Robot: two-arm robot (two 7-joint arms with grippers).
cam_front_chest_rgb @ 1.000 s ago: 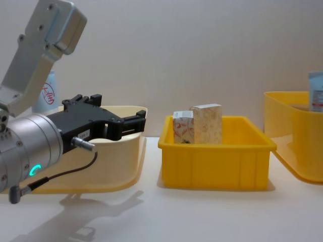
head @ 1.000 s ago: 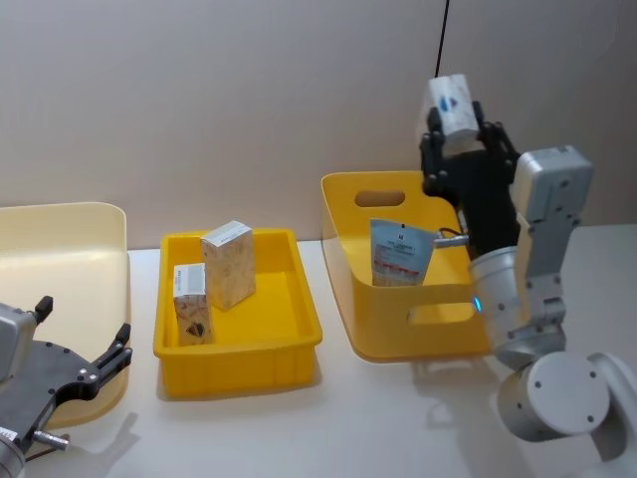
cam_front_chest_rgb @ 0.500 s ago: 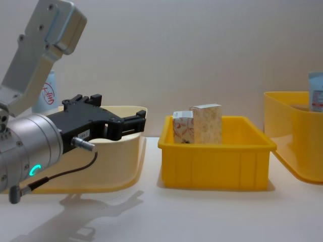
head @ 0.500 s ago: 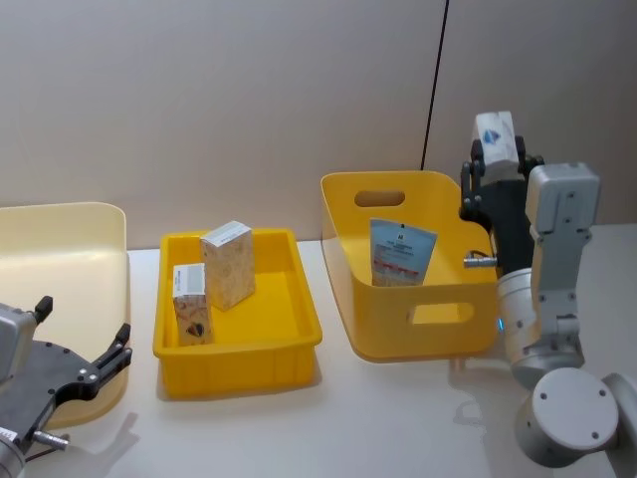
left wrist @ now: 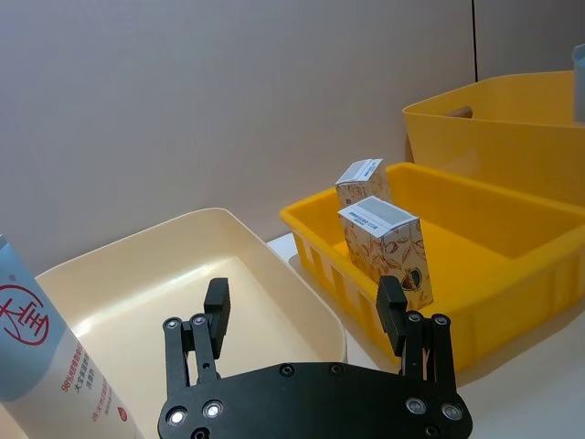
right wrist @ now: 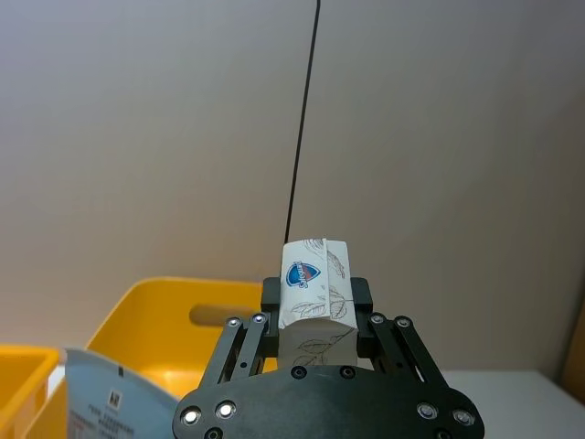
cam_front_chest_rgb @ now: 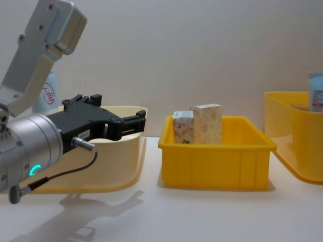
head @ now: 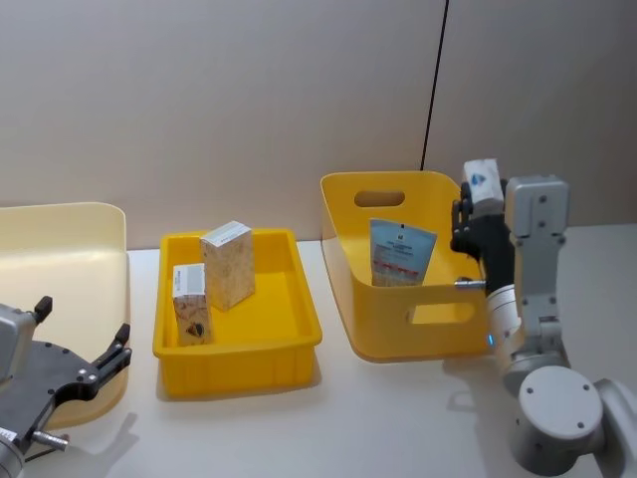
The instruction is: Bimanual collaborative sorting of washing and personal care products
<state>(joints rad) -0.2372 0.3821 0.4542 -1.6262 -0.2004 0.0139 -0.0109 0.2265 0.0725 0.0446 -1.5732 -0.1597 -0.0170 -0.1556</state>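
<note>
The right pincer (head: 482, 211) is raised at the right rim of the tall yellow bin (head: 398, 299), its fingers clamped on a small white carton (right wrist: 313, 302) with a blue emblem and a leaf pattern; the carton stands upright between the fingers, its top above them, and in the head view it sits just past the bin's right wall, above the rim. Inside that bin a pale blue flat-ended tube (head: 401, 253) with dark print and a red band stands near the front wall. In the low yellow tray (head: 237, 344) in the middle of the bench (head: 378, 418) stand 2 patterned cartons: the taller tan one (head: 228, 264) toward the back, the smaller one (head: 190, 305) just in front and to its left, close beside it. The left pincer (left wrist: 304, 315) hangs at the near left, in front of the cream bin (head: 70, 259), its 2 fingers spread apart and holding nothing. A pale bottle (left wrist: 50, 366) with red characters stands upright at the cream bin's far left side; whether it is inside the bin or behind it cannot be told.
</note>
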